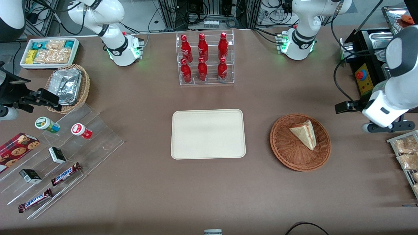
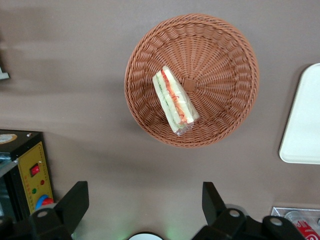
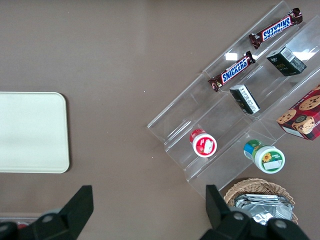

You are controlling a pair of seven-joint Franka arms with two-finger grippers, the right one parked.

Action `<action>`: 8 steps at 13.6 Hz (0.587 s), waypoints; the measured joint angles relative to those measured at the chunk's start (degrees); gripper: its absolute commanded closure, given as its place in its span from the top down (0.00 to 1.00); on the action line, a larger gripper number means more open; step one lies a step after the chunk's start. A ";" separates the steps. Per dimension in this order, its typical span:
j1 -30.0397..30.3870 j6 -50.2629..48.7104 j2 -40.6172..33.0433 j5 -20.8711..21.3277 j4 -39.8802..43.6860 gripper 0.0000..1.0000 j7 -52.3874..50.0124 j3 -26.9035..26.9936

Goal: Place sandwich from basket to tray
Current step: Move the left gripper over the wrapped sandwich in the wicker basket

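One sandwich [image 1: 305, 134] is all I have in the basket [image 1: 287, 153], a pale wedge in clear wrap lying on its side slightly off the woven centre, with its red and green filling [image 2: 175, 100] turned up toward my wrist camera. My tool [image 2: 145, 207] hangs above the bare counter [image 1: 209, 195] just outside the basket's rim, toward the working arm's end, touching nothing; its two fingers [image 2: 75, 202] stand spread wide apart with only brown counter showing between them. From the front I see the tray [image 1: 208, 134] lying flat near the middle of the counter, well apart from the basket and with nothing on it. Farther from the front camera than the tray stands a clear rack of red bottles [image 1: 204, 58]. Toward the parked arm's end I can make out a stepped clear display [image 1: 98, 130] carrying two small jars, dark little boxes and Snickers bars [image 1: 65, 174], and a tan wicker basket of foil trays [image 1: 67, 85] beside it.
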 measured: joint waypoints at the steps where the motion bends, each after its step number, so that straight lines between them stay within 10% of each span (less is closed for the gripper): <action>1: -0.01 1.70 0.16 -0.01 -1.30 1.00 -2.33 0.02; 8: -0.24 21.54 -1.26 -2.69 -14.79 1.00 -16.57 -0.02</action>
